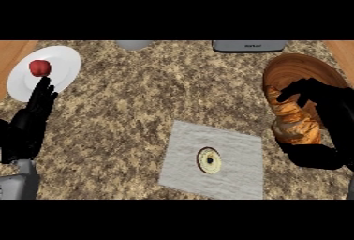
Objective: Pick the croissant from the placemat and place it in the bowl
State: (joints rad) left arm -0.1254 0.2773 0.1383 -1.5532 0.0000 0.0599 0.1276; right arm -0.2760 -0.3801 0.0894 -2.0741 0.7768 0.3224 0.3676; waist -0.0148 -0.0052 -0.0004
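One croissant (296, 125) sits at the right of the frame, over the near edge of the one wooden bowl (304, 70), with the right robot hand (325, 122) curled around it. One grey placemat (239, 166) at lower centre carries one small round disc (209, 160). At upper left one white plate (62, 63) holds one red fruit (40, 68), and the left robot hand (29, 124) rests open, fingers up, at the left edge.

croissant (296, 123): golden-brown, held over bowl rim | bowl (304, 70): wooden, right | placemat (235, 178): grey, centre

The left hand (27, 124) is matte black, with long slim fingers; below it a short stretch of smooth grey forearm (17, 183) shows at the near left edge. The right hand (325, 119) is likewise black throughout, bulkier in outline, with no markings visible.
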